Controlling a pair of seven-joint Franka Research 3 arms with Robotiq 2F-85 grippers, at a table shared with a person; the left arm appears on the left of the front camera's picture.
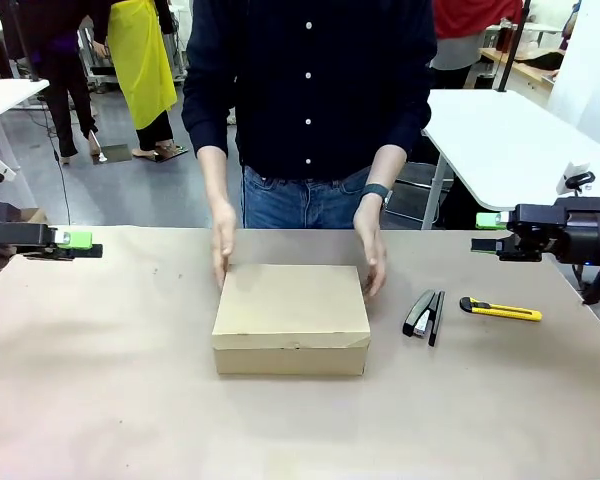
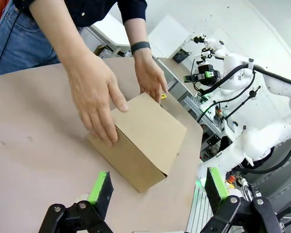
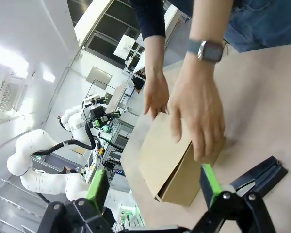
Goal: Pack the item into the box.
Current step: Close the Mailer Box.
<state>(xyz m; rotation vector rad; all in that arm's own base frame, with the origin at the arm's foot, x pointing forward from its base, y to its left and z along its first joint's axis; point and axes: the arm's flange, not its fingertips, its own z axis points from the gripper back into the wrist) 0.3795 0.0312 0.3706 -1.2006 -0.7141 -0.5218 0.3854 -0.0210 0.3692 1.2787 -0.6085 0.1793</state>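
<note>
Closed box (image 1: 291, 318) mid-worktop (image 1: 100, 400), a person's hands (image 1: 223, 250) at its far corners; stapler (image 1: 422, 314), knife (image 1: 500, 310) to its right; left claw (image 2: 155, 191) and right claw (image 3: 153, 187) released, empty.

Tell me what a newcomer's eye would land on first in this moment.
The closed cardboard box at the table's middle, with the person's two hands pressed to its far corners. Both arms hang back at the table's sides, the left gripper and right gripper open. A black stapler and yellow utility knife lie right of the box.
</note>
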